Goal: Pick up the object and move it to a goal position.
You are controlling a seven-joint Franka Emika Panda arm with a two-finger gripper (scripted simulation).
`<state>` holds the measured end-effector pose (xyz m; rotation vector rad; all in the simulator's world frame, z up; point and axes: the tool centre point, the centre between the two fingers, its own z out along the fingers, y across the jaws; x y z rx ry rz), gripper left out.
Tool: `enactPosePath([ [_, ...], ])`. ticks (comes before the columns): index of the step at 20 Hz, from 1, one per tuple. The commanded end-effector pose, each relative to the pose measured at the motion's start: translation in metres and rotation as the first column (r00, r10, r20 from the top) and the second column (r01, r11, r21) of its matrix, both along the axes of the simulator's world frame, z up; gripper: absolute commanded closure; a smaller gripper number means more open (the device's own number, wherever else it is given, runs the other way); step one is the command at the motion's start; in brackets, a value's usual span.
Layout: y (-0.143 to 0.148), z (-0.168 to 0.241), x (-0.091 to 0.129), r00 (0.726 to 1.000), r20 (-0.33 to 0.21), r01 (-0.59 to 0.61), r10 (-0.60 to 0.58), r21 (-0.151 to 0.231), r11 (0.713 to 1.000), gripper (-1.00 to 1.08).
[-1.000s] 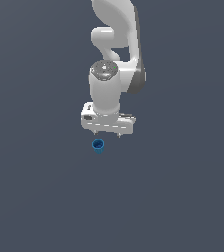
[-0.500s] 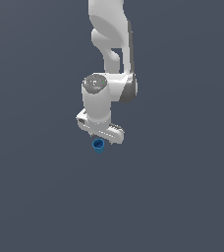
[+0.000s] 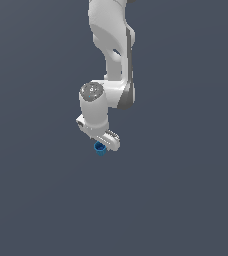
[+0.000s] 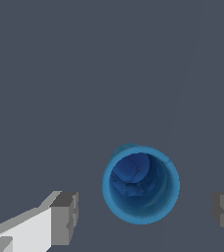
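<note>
Gripper of the white Panda arm is spread wide — grey finger pads sit on either side of the small bright-blue cup-like cylinder, neither touching it. Wrist view looks straight into its darker hollow top. In the exterior view the cup peeks out just under the white hand, on the plain dark grey floor.

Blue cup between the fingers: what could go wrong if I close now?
The blue cup sits nearer one of the fingers than the other, so the near one may touch first and push or tip it. It is hollow and small, so a squeeze high on the rim could let it slip.
</note>
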<state>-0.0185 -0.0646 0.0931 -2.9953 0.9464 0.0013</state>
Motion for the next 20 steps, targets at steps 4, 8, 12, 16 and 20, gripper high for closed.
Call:
enactPosePath([
  [4, -0.002, -0.002, 0.000, 1.000, 0.000, 0.017, -0.017, 0.000, 1.000, -0.92],
  [8, -0.002, -0.008, -0.001, 1.000, 0.000, 0.018, -0.018, 0.000, 1.000, -0.92],
  [12, -0.002, -0.026, -0.001, 1.000, 0.000, 0.020, -0.020, -0.001, 1.000, -0.92],
  [16, -0.002, -0.045, -0.002, 1.000, 0.001, 0.022, -0.022, -0.001, 1.000, -0.92],
  [20, -0.002, -0.053, -0.001, 1.000, 0.001, 0.023, -0.023, -0.001, 1.000, -0.92],
])
